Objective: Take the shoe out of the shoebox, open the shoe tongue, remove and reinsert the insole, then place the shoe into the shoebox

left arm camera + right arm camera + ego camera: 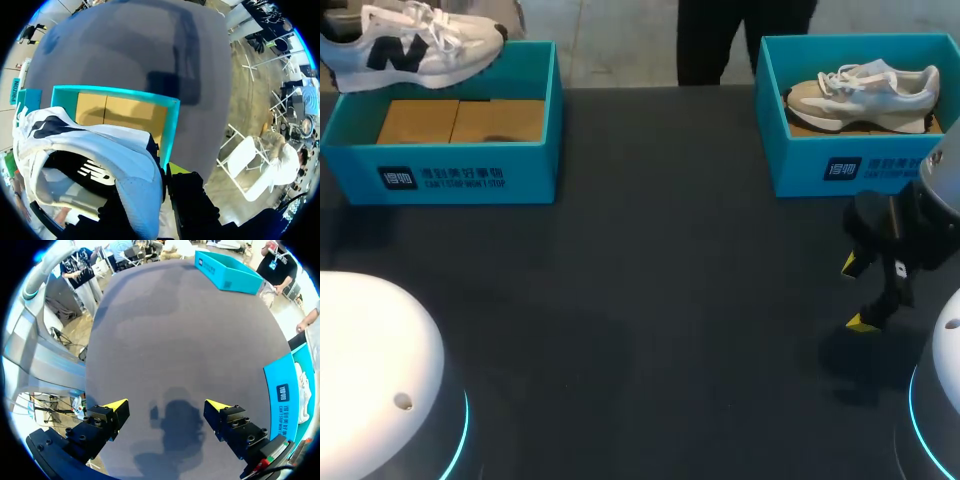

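A white shoe (410,45) with a dark logo hangs above the back of the left teal shoebox (450,165), which holds only brown card. In the left wrist view my left gripper (162,182) is shut on the heel collar of the white shoe (90,160), over the left shoebox (170,127). This gripper is out of sight in the head view. A second, beige and white shoe (865,95) lies in the right teal shoebox (840,165). My right gripper (860,295) stands open and empty well above the table, in front of that box; the right wrist view shows the same open gripper (166,405).
The dark table (660,300) stretches between the two boxes. White rounded robot bases sit at the near left (370,370) and the near right (945,400). In the right wrist view the right shoebox (282,390) is beside the gripper and the left shoebox (227,272) far ahead.
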Action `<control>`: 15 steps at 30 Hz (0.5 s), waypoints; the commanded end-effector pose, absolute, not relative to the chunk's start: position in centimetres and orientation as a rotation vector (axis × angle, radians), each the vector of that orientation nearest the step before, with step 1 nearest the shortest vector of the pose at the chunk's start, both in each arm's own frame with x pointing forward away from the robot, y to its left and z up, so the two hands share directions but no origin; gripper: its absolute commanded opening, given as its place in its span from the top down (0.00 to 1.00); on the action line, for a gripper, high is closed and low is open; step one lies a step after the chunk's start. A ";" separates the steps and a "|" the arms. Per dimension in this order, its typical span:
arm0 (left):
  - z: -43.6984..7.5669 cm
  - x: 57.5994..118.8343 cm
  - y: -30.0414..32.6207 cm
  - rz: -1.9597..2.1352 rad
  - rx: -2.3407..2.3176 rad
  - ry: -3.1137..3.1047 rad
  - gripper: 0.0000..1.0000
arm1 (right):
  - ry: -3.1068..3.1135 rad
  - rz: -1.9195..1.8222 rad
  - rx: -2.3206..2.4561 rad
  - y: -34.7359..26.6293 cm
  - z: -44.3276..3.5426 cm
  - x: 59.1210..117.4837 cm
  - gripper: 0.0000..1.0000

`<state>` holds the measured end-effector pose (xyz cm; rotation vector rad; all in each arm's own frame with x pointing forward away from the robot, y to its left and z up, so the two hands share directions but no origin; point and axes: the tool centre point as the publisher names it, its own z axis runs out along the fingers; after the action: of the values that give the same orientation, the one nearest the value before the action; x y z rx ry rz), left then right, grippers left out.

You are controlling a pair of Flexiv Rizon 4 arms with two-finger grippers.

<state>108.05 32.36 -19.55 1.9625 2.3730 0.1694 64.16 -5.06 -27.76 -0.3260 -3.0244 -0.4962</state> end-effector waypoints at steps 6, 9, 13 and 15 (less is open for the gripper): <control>-20.9 110.0 31.5 0.182 1.982 2.408 1.00 | -3.026 -0.493 -0.327 -5.0 -27.8 64.1 0.00; -21.5 110.6 31.3 0.193 1.980 2.419 1.00 | -3.026 -0.493 -0.327 -5.0 -27.8 64.1 0.00; -22.3 111.2 31.0 0.204 1.970 2.429 1.00 | -3.026 -0.493 -0.327 -5.0 -27.8 64.1 0.00; -22.9 111.4 30.8 0.193 1.972 2.430 1.00 | -3.026 -0.493 -0.327 -5.0 -27.8 64.1 0.00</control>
<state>110.71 30.98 -22.26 1.9695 2.4261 0.2039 64.16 -5.06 -27.76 -0.3261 -3.0244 -0.4963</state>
